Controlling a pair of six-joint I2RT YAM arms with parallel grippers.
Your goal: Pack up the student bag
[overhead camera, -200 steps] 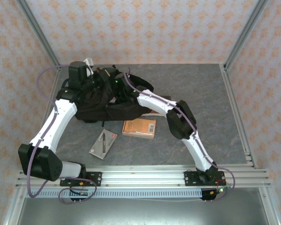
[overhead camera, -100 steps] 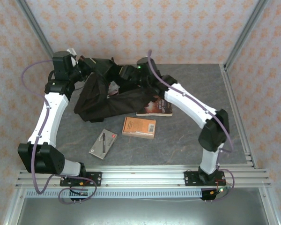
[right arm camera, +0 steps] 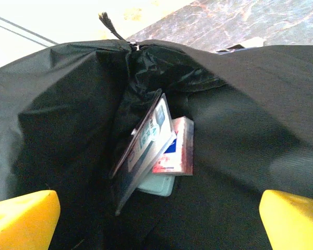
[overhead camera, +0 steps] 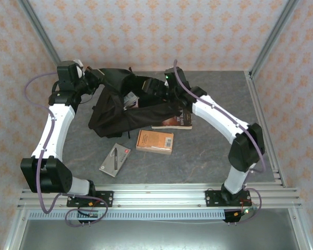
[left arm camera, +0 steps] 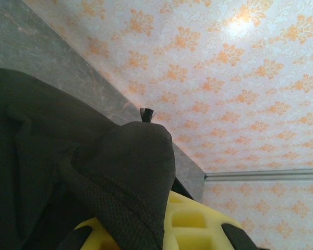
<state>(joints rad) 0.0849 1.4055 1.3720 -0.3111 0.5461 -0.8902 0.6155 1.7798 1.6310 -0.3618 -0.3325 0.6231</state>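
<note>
**Item:** bag (overhead camera: 117,112), black soft fabric.

**Place:** on the counter (overhead camera: 219,94), toward 11 o'clock from its middle, with the mouth rim lifted.

**Handling (judged):**
- It is limp, and light for its bulk; each book will add weight.
- It will sag and fold wherever you leave it unsupported.
- The cloth looks slick, so take a seam or the zipper edge rather than a flat panel.
- The rim beside the zipper pull (right arm camera: 108,23) looks the firmest hold.

**Grippers:**
- The left gripper (left arm camera: 146,229) is pressed together on a fold of the bag's rim and holds it up.
- The right gripper (right arm camera: 156,224) is spread wide at the mouth, carrying nothing.

**Inside:** flat items (right arm camera: 156,140) stand on edge at 6 o'clock from the pull.

**Outside:**
- An orange book (overhead camera: 155,141) lies at 5 o'clock from the bag.
- A dark book (overhead camera: 175,121) lies at 3 o'clock.
- A pen pack (overhead camera: 115,160) lies at 6 o'clock.

**Hard to make out:**
- You cannot see the bag's depth, the room left inside, or the straps.
- The dark book is partly covered.
- The items' print is unreadable.
- The left fingertips are cut off at the frame's bottom.
</note>
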